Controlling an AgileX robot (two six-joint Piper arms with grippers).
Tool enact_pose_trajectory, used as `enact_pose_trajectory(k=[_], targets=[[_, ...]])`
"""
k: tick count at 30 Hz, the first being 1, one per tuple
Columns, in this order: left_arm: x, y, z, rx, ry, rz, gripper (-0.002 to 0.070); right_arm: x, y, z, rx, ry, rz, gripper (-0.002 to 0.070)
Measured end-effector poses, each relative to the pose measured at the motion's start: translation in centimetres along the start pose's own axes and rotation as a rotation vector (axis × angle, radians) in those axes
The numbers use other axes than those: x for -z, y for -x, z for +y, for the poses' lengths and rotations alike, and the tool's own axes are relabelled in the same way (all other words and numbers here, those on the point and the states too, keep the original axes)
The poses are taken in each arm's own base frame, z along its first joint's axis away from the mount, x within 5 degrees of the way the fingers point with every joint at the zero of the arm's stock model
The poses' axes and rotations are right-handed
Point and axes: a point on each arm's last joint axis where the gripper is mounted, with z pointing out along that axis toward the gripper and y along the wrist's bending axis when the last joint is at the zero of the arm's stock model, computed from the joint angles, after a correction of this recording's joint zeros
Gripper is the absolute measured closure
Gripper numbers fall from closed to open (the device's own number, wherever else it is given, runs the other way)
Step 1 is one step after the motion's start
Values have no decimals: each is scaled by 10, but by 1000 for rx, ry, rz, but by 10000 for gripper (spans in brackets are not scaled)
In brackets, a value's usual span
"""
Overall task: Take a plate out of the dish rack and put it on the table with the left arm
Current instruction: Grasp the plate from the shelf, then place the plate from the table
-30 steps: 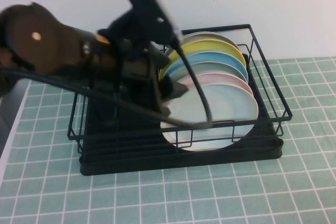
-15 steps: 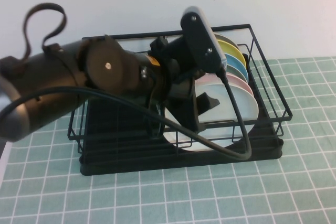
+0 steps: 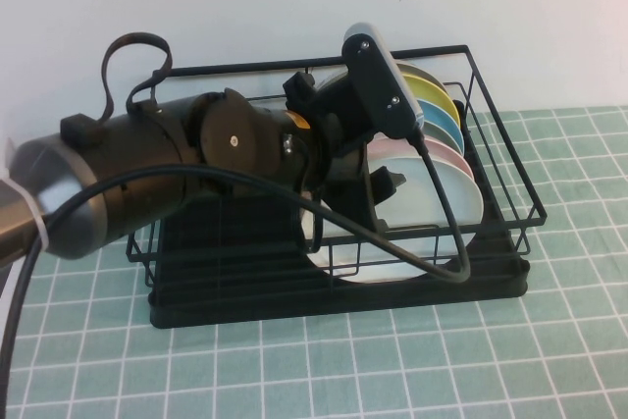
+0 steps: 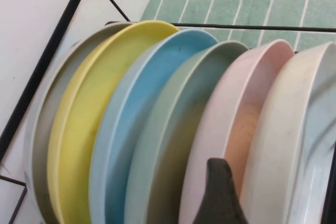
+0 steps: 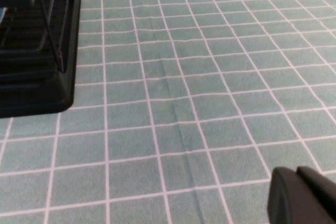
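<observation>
The dish rack [image 3: 496,159] stands on the tiled table [image 3: 392,370] and holds several upright plates. The mint-white plate [image 3: 437,208] is the front one, with the pale pink plate [image 3: 446,156] just behind it. My left arm reaches over the rack, and my left gripper [image 3: 378,198] is open at the top of the front plates. In the left wrist view one finger [image 4: 220,195] sits at the gap between the pink plate [image 4: 236,124] and the mint-white plate [image 4: 283,140]; the other finger is out of view. My right gripper [image 5: 302,195] is shut and empty, low over the table.
Behind the pink plate stand grey-green [image 4: 173,129], light blue [image 4: 131,119], yellow [image 4: 84,108] and olive-grey plates. The rack's left half is partly hidden under my arm. A white wall is behind the rack. The rack's corner [image 5: 31,77] shows in the right wrist view, beside open tiles [image 5: 184,77].
My left arm has swung right over the rack and come down. Its gripper moved from the rack's middle to the front plates. The plates have not moved.
</observation>
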Motion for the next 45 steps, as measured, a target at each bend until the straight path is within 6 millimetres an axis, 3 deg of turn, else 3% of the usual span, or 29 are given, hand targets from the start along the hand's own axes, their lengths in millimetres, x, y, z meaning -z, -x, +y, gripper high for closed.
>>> enact_pose_trajectory(k=[11,21,24,27,29,33,39,45], targets=[[-5,-1,-2,84,-13,-9,239,0,0,0,0,0,0,678],[-38,-25,-10,106,-53,72,247,0,0,0,0,0,0,678],[-42,-27,-8,78,-33,75,328,0,0,0,0,0,0,678],[-42,-26,-5,60,0,60,516,0,0,0,-2,0,0,678],[-39,-22,-8,44,-11,56,542,0,0,0,0,0,0,678],[-20,-8,-2,33,20,5,548,0,0,0,0,0,0,678],[34,24,6,40,66,-113,550,0,0,0,0,0,0,678],[90,44,2,243,-5,-183,551,0,0,0,0,0,0,678]])
